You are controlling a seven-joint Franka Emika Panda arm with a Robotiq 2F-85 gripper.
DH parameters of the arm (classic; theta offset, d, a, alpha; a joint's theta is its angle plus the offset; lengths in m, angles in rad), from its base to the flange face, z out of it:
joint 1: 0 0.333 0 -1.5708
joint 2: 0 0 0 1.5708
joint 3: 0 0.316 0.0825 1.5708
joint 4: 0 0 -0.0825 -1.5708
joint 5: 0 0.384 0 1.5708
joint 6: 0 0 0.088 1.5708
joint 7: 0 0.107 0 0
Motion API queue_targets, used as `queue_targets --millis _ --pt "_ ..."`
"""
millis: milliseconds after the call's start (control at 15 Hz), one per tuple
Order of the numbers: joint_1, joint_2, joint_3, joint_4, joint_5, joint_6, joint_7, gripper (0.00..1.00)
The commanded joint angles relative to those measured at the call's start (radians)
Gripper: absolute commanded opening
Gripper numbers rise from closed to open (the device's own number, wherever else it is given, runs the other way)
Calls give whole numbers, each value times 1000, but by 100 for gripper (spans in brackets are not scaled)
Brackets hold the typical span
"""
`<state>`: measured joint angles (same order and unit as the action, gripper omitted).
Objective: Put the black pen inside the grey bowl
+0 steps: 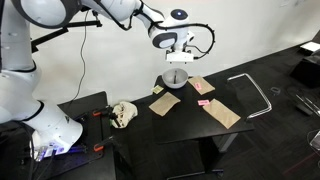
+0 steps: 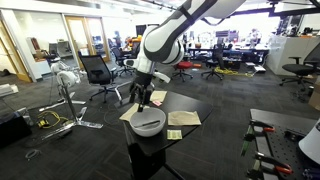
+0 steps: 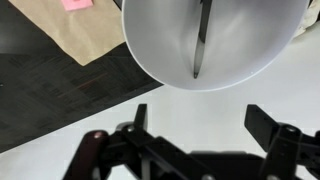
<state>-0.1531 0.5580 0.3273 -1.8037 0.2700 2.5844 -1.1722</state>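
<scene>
The grey bowl [image 3: 215, 40] fills the top of the wrist view, and the black pen [image 3: 199, 45] lies inside it, leaning against the pale inner wall. The bowl also shows in both exterior views [image 1: 176, 77] [image 2: 148, 123], on the black table. My gripper [image 3: 200, 125] is open and empty, its two fingers spread wide, hovering just above the bowl in both exterior views [image 1: 178, 58] [image 2: 143, 101]. The pen shows as a small dark stick in the exterior views.
Tan paper pieces [image 1: 165, 103] [image 1: 221, 112] [image 2: 183, 118] lie round the bowl, with a small pink object [image 1: 204, 103] [image 3: 76, 4] among them. A lumpy beige object [image 1: 123, 113] sits at one end, a bent silver tube [image 1: 254, 92] at the other.
</scene>
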Motion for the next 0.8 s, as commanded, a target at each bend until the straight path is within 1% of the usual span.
queue_targets --millis 0,267,400,733 --pt "-10 -124 -3 -90 37 -25 16 100" --pt "-9 -244 -25 -172 75 -85 26 100" --pt "-3 -307 -48 -212 90 -121 43 100" --pt "20 -432 -118 -290 139 -191 30 100"
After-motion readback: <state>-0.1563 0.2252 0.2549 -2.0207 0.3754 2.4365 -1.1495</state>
